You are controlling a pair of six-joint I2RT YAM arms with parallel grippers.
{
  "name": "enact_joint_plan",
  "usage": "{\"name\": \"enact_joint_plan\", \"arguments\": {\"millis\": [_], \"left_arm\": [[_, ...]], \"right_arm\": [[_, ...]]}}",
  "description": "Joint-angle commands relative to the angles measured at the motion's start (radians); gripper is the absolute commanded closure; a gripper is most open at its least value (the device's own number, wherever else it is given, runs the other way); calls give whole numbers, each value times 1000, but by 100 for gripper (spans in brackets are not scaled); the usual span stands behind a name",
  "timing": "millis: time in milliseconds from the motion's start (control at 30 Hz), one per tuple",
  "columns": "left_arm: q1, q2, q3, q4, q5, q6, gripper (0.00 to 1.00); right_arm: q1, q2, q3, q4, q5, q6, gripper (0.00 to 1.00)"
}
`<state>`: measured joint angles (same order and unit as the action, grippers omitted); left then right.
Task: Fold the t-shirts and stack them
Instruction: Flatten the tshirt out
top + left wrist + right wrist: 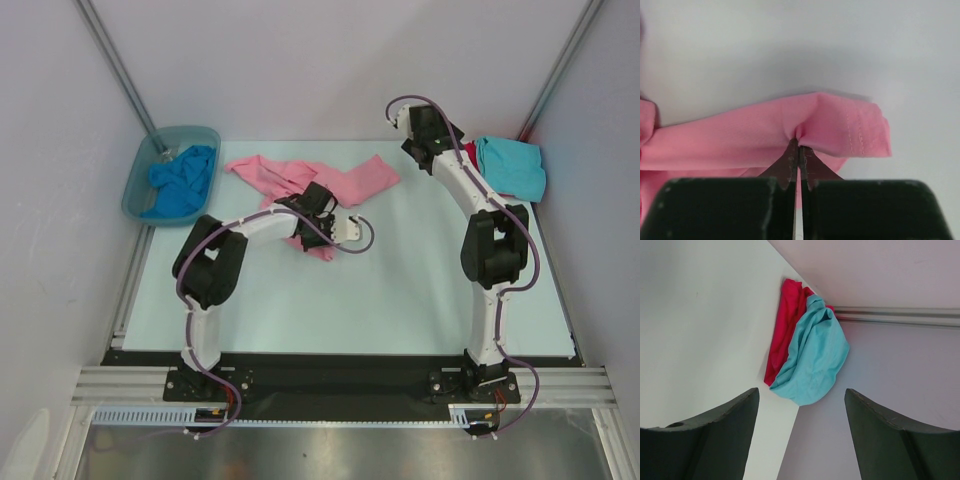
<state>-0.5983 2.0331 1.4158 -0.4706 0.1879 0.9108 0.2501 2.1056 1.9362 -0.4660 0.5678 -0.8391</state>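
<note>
Near the middle of the table [400,290], toward its far side, the pink t-shirt [355,180] lies loose and crumpled, spread sideways with one end reaching toward the tub and a small part hanging back toward the arms. The left gripper [799,147] is clenched on it: in the left wrist view the 2 fingers meet with no gap and pinch a fold of pink cloth just beside a stitched hem, so the fabric puckers at the tips. At the far left corner stands the translucent tub [135,195], and the blue t-shirt [185,180] sits bunched inside it. At the far right corner the turquoise t-shirt [815,360] lies folded on top of the red t-shirt [787,325], whose edge shows along the side nearer the table's middle; this pile sits at the table's rim against the wall. The right gripper [800,395] hangs above the table near that pile with its jaws spread wide and nothing between them, apart from both shirts.
</note>
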Motion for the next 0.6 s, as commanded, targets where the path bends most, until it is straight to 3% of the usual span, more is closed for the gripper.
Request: {"name": "enact_joint_plan", "arguments": {"millis": [0, 167, 267, 400, 567], "left_arm": [[3, -132, -26, -161, 65, 164, 100], [55, -276, -45, -432, 15, 438, 100], [103, -306, -29, -532, -88, 546, 100], [159, -355, -87, -562, -308, 660, 100], [199, -379, -155, -562, -438, 734, 100]], "right_arm": [[9, -27, 41, 13, 1, 8, 25], [14, -18, 43, 20, 0, 9, 25], [17, -16, 41, 21, -3, 26, 25], [23, -13, 30, 17, -9, 43, 25], [25, -10, 27, 26, -14, 37, 25]]}}
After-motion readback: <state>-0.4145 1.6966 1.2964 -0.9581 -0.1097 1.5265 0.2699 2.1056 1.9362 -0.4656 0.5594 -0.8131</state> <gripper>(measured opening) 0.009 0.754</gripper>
